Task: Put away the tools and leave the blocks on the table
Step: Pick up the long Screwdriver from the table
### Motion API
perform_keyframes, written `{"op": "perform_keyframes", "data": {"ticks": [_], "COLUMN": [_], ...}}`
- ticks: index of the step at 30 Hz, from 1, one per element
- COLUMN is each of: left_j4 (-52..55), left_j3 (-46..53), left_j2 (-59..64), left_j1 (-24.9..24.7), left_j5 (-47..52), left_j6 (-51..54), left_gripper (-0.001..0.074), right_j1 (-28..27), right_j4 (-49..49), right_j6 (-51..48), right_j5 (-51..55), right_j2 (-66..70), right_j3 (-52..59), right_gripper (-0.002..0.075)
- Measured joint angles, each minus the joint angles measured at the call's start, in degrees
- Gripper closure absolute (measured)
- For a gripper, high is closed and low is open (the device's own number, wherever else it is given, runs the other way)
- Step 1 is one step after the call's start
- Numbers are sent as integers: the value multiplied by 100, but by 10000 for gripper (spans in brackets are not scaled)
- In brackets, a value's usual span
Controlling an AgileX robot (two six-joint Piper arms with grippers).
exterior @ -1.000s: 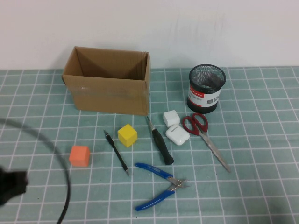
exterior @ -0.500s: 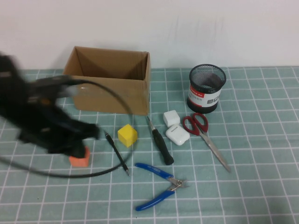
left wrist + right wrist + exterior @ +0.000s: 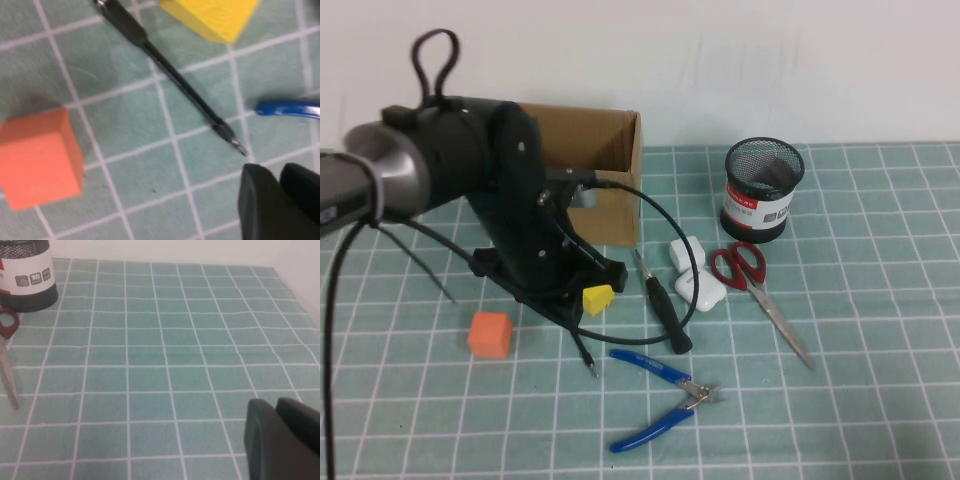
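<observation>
My left arm point(image 3: 510, 190) reaches over the table point(image 3: 880, 400) and hides most of the thin black pick point(image 3: 170, 75) and part of the yellow block point(image 3: 597, 298). The left gripper point(image 3: 277, 172) hovers slightly open and empty just past the pick's tip, with the orange block point(image 3: 489, 334) to one side. The black screwdriver point(image 3: 665, 310), blue pliers point(image 3: 660, 395) and red scissors point(image 3: 760, 290) lie untouched. My right gripper point(image 3: 274, 402) is shut over bare table, away from the scissors point(image 3: 7, 340), and is out of the high view.
An open cardboard box point(image 3: 610, 190) stands at the back, partly behind my left arm. A black mesh cup point(image 3: 762, 188) stands at the back right. Two white cases point(image 3: 692, 270) lie between the screwdriver and the scissors.
My left arm has swung in from the front left edge to above the pick and yellow block, now covering part of the box. No object has moved.
</observation>
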Motion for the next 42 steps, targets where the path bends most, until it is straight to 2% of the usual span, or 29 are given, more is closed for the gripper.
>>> {"op": "perform_keyframes", "data": {"ticks": [5, 9, 16, 30, 42], "left_j4": [172, 463, 930, 988, 997], "left_j3": [-128, -151, -318, -403, -415], "left_j2": [247, 387, 733, 945, 1080], "left_j1": [38, 94, 162, 256, 282], "left_j5": [26, -99, -309, -928, -880], "left_j6": [-9, -785, -1621, -1722, -1734], "left_gripper": [555, 512, 503, 501, 501], "right_j1": [0, 0, 0, 0, 0], "right_j4": [0, 0, 0, 0, 0], "right_j6": [0, 0, 9, 9, 9], "right_j5": [0, 0, 0, 0, 0], "right_j2": [0, 0, 0, 0, 0], "right_j3": [0, 0, 0, 0, 0], "right_gripper": [736, 736, 736, 736, 736]}}
